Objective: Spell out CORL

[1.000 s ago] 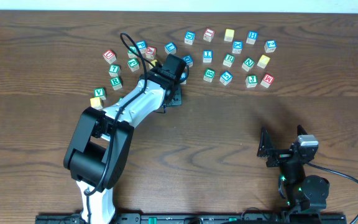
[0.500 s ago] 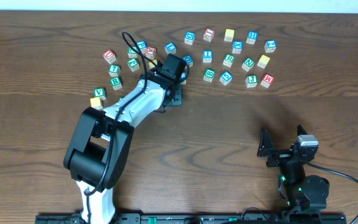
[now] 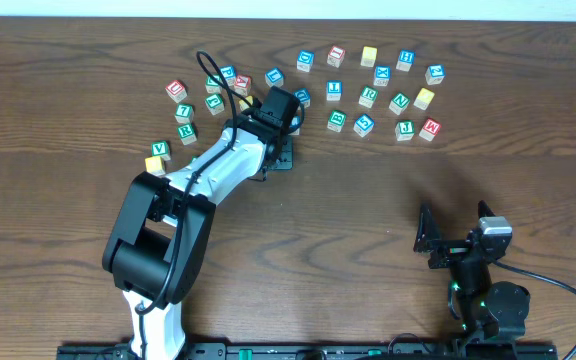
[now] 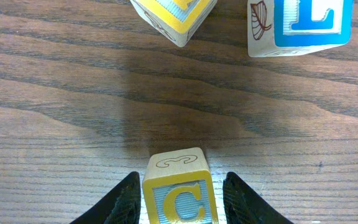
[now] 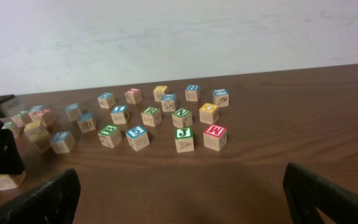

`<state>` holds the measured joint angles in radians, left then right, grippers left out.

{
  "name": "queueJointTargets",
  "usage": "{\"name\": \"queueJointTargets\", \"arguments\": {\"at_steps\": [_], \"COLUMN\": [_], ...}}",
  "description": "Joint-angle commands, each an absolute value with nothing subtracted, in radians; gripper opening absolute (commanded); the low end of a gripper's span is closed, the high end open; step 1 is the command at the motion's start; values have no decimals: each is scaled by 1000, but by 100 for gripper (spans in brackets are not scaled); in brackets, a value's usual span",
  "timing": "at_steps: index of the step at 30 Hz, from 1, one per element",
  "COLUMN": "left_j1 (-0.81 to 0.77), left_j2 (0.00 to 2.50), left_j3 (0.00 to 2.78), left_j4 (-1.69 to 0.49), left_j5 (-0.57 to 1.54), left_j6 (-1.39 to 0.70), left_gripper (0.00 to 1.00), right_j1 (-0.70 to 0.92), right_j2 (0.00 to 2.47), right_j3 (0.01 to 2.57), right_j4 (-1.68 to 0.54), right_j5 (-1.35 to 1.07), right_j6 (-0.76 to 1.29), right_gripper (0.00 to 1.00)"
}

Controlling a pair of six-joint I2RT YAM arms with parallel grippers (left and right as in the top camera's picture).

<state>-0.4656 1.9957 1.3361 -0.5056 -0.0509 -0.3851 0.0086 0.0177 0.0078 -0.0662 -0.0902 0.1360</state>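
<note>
Showing a yellow C cube (image 4: pixel 180 198) on the table (image 4: pixel 67 118), flanked closely on both sides by the left gripper (image 4: pixel 182 180) fingers; clamped or merely alongside, cannot tell. Ahead, apart, blue L cube (image 4: pixel 300 25). Far off, right gripper (image 5: pixel 185 196) spread wide, holding nothing

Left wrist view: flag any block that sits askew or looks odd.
One stands out: the yellow-bordered block at the top edge sits turned corner-on, while the L block beside it and the C block below lie roughly square. No damage shows.
</note>
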Motion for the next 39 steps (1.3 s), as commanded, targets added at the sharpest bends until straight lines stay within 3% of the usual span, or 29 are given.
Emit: {"name": "queueJointTargets", "arguments": {"at_steps": [1, 11, 22, 39], "left_j1": [-461, -461, -428, -387], "left_j2": [2009, 1976, 1750, 1482], "left_j3": [1330, 1360, 1387, 1387], "left_j4": [-511, -522, -543, -913], "left_j5": [-53, -53, -72, -1], "left_j6": [-379, -373, -349, -427], "left_gripper": [43, 43, 44, 51], "right_j1": [0, 0, 0, 0], "right_j2": [15, 15, 15, 15], "right_j3": [6, 6, 6, 6], "right_j4": [-68, -68, -68, -68], "right_j5": [-93, -93, -93, -93], "right_j6": [126, 126, 126, 126], "right_gripper": [99, 99, 99, 99]}}
